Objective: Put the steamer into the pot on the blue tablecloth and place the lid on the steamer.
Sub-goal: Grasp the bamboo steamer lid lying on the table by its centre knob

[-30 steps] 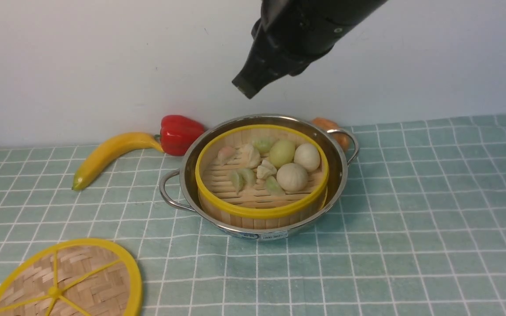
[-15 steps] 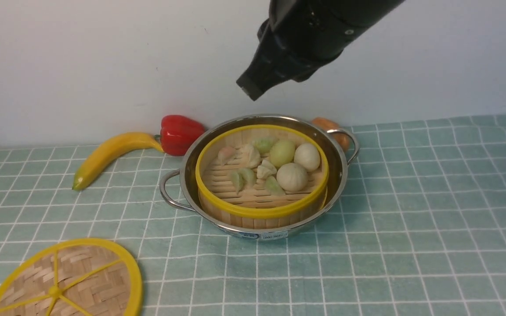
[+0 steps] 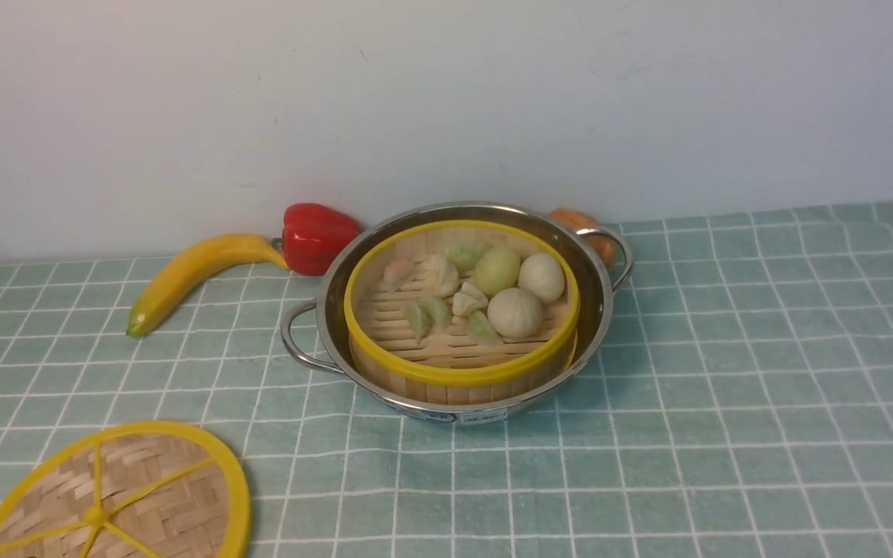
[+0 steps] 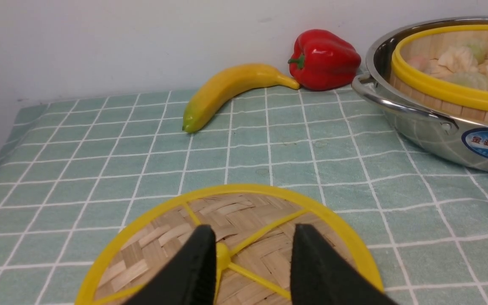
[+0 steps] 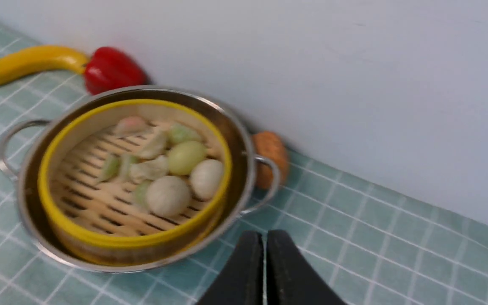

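My left gripper (image 4: 252, 228) hangs with its jaws part-way apart and nothing in them, above table height and short of the flat round woven bamboo lid with yellow rim and spokes (image 4: 244, 212), which lies ahead of and below the fingertips on the pale blue-green grid-lined tablecloth (image 3: 725, 387); the small yellow centre knob (image 4: 223, 254) shows between the fingers but lies well beyond and below them. I judge the lid to be light and thin, stiff at its rim but springy in the weave; lying flat on soft cloth it offers no edge to get under, so the knob is the place to pinch (smooth and small, so it may slip or let the disc tip once lifted). Ahead of this gripper and off to its right, the round bamboo steamer with yellow rim (image 3: 462, 372) already sits inside the shiny shallow steel pot with wire loop handles (image 3: 598, 310), uncovered, pale buns and dumplings (image 3: 515, 312) on its slats; a yellow banana (image 4: 231, 91) and a red pepper (image 4: 322, 59) lie farther ahead by the wall. My right gripper (image 5: 265, 234) is swinging away to the right, high above the table, fingers all but together, empty. The lid's near part is cut off in both views that show it; the steamer's base is hidden by the pot wall; an orange-brown object (image 5: 269, 159) behind the far handle is too blurred to name.
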Controlling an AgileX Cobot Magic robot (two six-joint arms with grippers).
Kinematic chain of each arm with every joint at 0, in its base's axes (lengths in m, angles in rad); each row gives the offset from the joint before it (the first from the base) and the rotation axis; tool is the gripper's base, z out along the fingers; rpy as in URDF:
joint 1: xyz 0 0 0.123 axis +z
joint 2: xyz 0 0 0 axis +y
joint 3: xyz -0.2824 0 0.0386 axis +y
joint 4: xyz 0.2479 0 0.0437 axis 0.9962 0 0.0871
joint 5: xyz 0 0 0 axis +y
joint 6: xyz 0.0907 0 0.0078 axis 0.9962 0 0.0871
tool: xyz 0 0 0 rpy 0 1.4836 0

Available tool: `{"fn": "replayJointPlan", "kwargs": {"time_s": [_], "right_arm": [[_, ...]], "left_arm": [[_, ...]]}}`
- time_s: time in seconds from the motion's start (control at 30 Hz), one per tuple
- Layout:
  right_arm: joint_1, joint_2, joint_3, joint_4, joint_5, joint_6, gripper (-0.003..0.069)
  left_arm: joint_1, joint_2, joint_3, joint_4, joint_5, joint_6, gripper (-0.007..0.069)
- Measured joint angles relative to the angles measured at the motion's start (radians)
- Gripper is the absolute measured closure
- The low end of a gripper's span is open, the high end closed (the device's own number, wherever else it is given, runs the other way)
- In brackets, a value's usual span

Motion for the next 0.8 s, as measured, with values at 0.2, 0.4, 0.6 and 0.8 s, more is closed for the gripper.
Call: {"fn": "replayJointPlan", "kwargs": {"time_s": [0.2,0.4,0.6,0.8], "right_arm": [[-0.2,-0.31,0.216,-0.004,-0.057,0.082,0.0599],[-0.248,-0.586,0.462,-0.068,-0.195,0.108,0.058],[-0.245,-0.785,0.695,-0.089,-0.304,0.13,0.055],[-0.244,-0.849,0.871,-0.089,-0.429,0.16,0.0521]], "left_arm": [[0.0,0.0,0.0,0.0,0.0,0.0,0.0382],[0.0,0.0,0.0,0.0,0.0,0.0,0.0382],[0.0,0.0,0.0,0.0,0.0,0.0,0.0382],[0.0,0.0,0.0,0.0,0.0,0.0,0.0382]]}}
